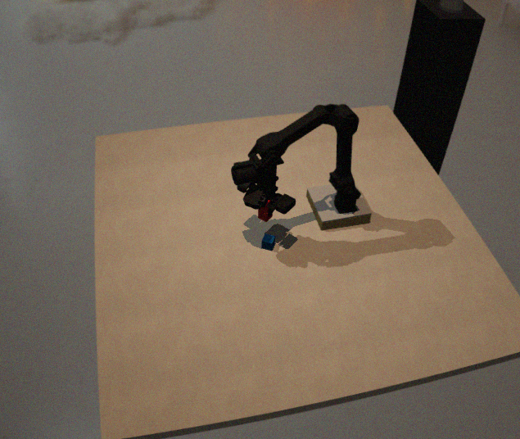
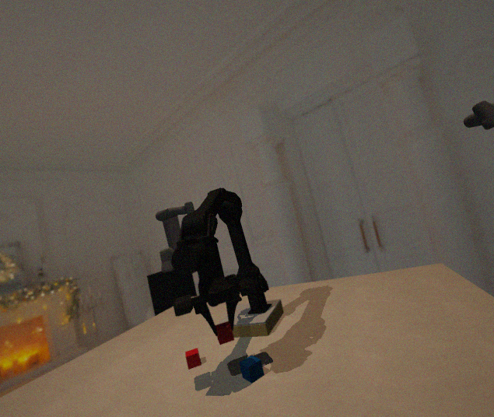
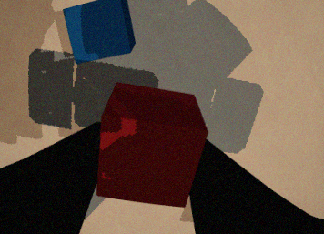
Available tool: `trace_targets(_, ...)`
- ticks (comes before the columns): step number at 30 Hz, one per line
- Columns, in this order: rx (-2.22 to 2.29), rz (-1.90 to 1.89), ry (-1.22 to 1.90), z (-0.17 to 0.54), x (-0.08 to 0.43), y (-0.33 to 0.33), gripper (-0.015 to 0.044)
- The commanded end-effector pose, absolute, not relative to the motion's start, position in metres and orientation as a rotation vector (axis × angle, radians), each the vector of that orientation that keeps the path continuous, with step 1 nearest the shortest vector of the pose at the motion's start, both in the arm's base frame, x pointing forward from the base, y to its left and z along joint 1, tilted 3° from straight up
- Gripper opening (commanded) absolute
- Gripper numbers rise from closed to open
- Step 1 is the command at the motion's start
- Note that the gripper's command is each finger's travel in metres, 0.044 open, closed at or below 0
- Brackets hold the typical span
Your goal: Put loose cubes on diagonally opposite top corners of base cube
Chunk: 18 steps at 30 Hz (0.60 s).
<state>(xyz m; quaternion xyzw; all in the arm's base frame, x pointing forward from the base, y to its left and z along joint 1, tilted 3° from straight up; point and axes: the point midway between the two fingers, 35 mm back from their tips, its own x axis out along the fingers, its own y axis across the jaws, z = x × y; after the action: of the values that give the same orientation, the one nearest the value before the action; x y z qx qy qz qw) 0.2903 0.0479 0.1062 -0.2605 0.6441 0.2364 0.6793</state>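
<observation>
The gripper (image 1: pixel 265 210) (image 2: pixel 223 330) (image 3: pixel 149 140) is closed on a dark red cube (image 1: pixel 264 212) (image 2: pixel 225 333) (image 3: pixel 150 145), one fingertip pressed to each of two opposite sides. The held cube is raised above the wooden table top (image 1: pixel 269 330) (image 2: pixel 373 341) (image 3: pixel 291 35), and its lower part projects beyond the fingertips. In the wrist view the two dark fingers reach in from the lower left and lower right, and the cube fills the space between their tips.

The blue cube (image 1: pixel 268 242) (image 2: pixel 251 369) (image 3: pixel 102 30) rests on the table top, lower than the fingers and near them but apart from them and from the held cube. Part of the arm's shadow falls over and around it. Its top carries no cube.

A second, brighter red cube (image 2: pixel 193 358) stands on the table top in the exterior view, to the image left of the fingers and lower than them, clear of both fingers and of the blue cube. Which cube serves as the fixed base cannot be told from colour alone.
</observation>
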Motion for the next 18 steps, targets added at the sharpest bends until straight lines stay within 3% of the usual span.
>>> trace_targets(1,-0.489,0.433,1.468,0.101,0.286,0.058,0.0105)
trace_targets(18,-0.184,0.149,1.507,0.084,0.270,0.091,0.0105)
